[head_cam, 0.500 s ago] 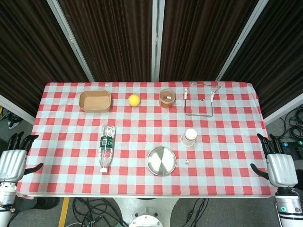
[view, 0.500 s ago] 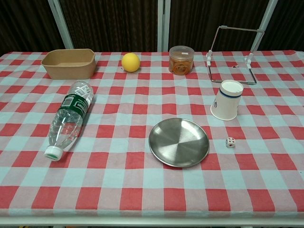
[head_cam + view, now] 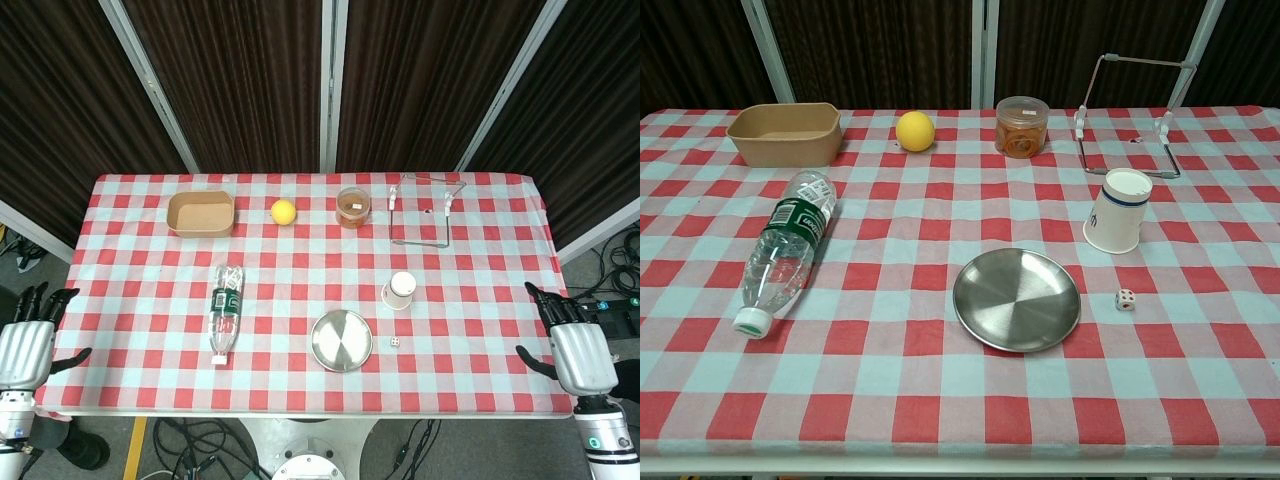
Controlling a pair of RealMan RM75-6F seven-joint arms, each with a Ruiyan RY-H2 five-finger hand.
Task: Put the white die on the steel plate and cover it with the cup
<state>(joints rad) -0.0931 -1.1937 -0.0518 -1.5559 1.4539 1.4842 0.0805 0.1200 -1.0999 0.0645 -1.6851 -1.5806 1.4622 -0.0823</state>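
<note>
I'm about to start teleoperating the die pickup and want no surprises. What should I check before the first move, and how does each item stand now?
1. White die free to grasp: ok, it lies alone on the cloth beside the steel plate, touching nothing.
2. Steel plate bare: ok, nothing lies on it.
3. Cup ready for covering: ok, it stands mouth down behind the die, apart from it.
4. Right hand free: ok, it holds nothing, fingers apart, at the table's right edge.
5. Left hand free: ok, it holds nothing, at the left edge.
6. Path from right hand to die: ok, only bare cloth between them.
</note>
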